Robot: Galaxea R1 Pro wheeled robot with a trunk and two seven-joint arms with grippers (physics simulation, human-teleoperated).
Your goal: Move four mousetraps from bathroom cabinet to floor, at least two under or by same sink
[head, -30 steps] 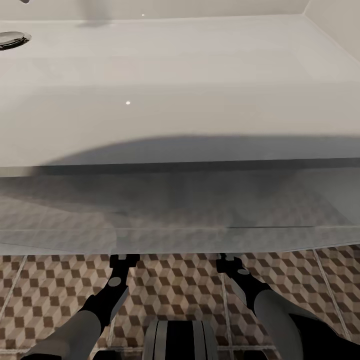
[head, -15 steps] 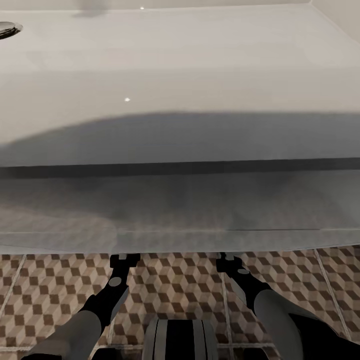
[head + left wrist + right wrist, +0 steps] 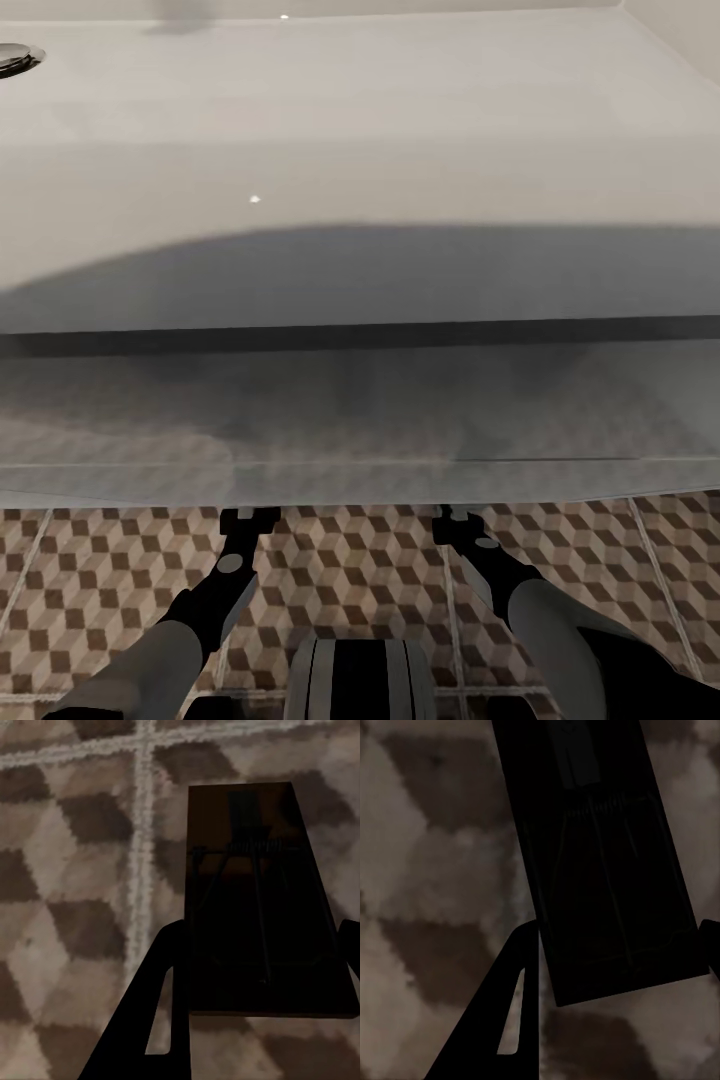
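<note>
left pincer [image 3: 255, 945] grips mousetrap [image 3: 259, 900] | long axis along fingers [image 3: 150, 990]

Both arms have pale grey rounded forearm shells that narrow into black wrist sections, each with a small grey round disc on top. The left gripper [image 3: 249, 517] and right gripper [image 3: 455, 522] are matt black, with flat angular fingers [image 3: 150, 1020] cut by a narrow slot. A grey and black ribbed trunk [image 3: 360, 680] sits between the arms.

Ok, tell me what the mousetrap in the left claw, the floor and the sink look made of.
Mousetrap: apparently a flat dark brown wooden board, matte, with thin metal wire spring and bars on top.
Floor: probably ceramic tile, printed cube pattern, pale grout lines.
Sink: glossy white, likely ceramic; small highlights glint on it.
</note>
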